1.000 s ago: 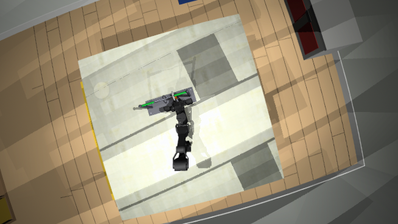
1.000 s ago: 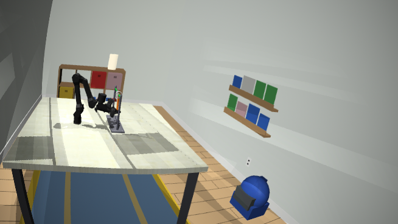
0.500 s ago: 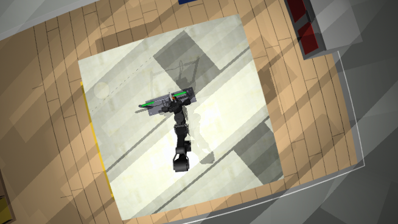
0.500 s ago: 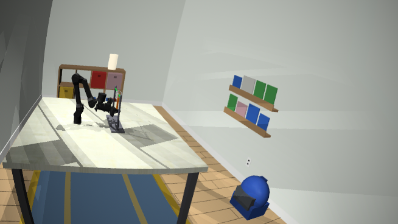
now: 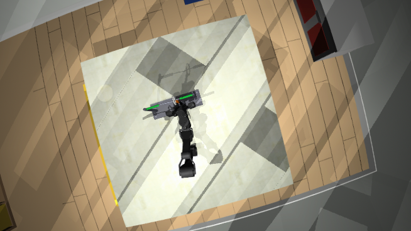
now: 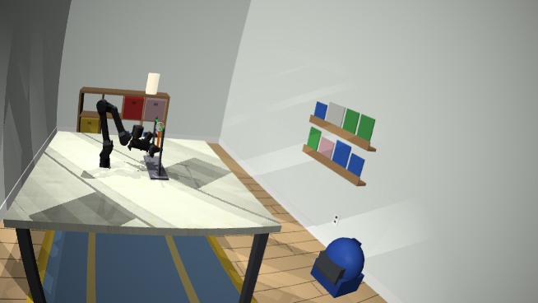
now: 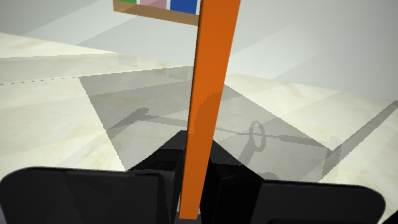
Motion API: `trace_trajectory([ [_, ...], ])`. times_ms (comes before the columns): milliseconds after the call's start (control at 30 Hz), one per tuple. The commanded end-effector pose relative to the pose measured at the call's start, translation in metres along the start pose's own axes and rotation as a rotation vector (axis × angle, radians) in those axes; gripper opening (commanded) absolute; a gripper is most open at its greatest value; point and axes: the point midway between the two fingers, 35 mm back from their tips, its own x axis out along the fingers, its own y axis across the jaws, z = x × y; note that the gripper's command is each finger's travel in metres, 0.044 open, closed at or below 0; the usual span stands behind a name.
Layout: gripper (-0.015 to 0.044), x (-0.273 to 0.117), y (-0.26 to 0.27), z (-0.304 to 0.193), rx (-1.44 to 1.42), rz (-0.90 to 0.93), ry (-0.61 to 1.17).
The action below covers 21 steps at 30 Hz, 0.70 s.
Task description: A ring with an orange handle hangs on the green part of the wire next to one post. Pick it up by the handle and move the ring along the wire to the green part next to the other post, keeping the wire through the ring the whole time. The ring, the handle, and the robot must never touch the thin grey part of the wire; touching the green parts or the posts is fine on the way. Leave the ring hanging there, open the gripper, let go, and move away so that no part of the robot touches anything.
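Jaws nearly closed, clamping orange handle (image 7: 207,115) near its lower end; handle upright, ring (image 6: 160,126) above at wire (image 5: 171,103) mid-span, over desk (image 6: 173,202).
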Motion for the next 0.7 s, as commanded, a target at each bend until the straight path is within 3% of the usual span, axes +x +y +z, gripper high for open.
trace_trajectory([
  [0, -0.015, 0.0, 0.004, 0.001, -0.016, 0.017, -0.002],
  [667, -0.015, -0.001, 0.025, -0.001, 0.019, -0.012, 0.003],
])
